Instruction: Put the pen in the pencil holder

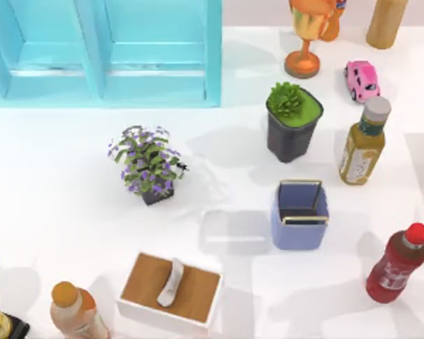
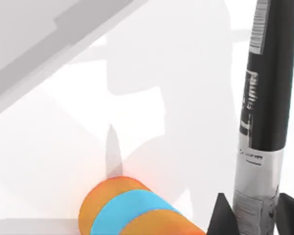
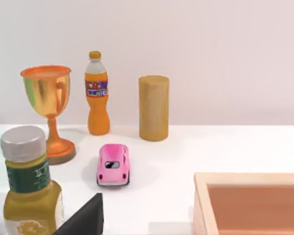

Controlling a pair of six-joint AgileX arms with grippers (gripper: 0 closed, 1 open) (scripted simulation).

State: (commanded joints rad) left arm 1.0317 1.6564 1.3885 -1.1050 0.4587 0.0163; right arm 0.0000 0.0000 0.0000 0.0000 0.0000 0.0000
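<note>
Left gripper (image 2: 252, 215) clamps the pen (image 2: 264, 98), which stands upright at the left wrist view's right edge. Pencil holder (image 1: 299, 215) sits right of centre in the top view. Right gripper: state indeterminate.

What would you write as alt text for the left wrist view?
A pen with a black upper part and silver lower part stands upright, gripped between the left gripper's two dark fingers. Beyond it an orange bottle with a blue band sits on the white table.
</note>
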